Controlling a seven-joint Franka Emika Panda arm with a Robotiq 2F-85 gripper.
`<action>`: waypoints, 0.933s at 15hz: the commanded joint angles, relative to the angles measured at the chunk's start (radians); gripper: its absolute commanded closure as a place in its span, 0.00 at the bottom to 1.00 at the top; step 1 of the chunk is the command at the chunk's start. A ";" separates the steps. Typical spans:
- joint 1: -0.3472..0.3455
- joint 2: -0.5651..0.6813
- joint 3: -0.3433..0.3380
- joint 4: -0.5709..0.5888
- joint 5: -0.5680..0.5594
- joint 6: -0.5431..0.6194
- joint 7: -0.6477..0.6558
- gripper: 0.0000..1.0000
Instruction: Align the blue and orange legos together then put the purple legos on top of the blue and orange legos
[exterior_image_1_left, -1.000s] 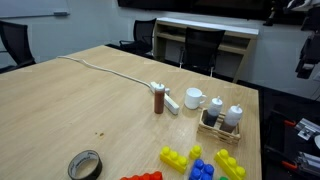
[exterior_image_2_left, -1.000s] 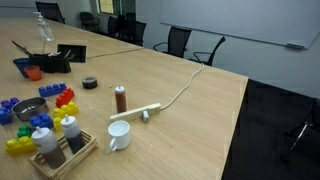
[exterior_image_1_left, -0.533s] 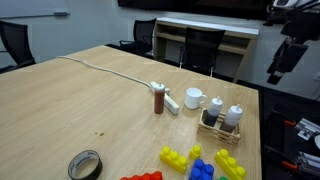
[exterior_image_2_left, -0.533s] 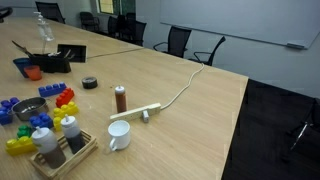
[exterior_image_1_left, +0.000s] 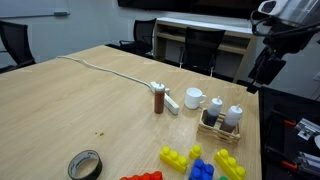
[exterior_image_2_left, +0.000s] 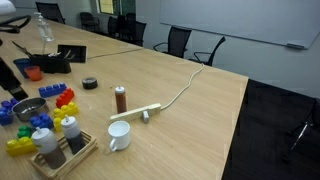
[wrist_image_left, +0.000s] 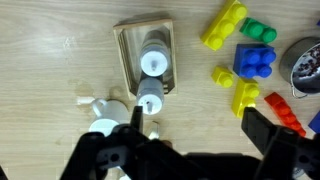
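Observation:
My gripper hangs open high above the table, nothing between its dark fingers. In an exterior view the gripper is in the air beyond the table's far corner. In the wrist view the blue lego lies right of the bottle caddy, and the red-orange lego lies lower right, close to my left finger. Both show in the exterior views: the blue lego and the red-orange lego. I can make out a purple lego by the metal pot.
Yellow legos and a green one lie among the bricks. A wooden caddy holds two bottles. Also on the table are a white mug, a brown shaker, a tape roll and a power strip with cable. Office chairs stand behind.
The arm has swung down and inward from the frame's edge towards the table. Its jaws stay open. Nothing on the table has moved.

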 joint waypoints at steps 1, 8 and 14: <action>0.024 0.004 -0.024 0.002 -0.019 -0.001 0.014 0.00; 0.050 0.113 0.055 0.075 -0.124 0.053 0.009 0.00; 0.045 0.347 0.178 0.234 -0.395 0.183 0.093 0.00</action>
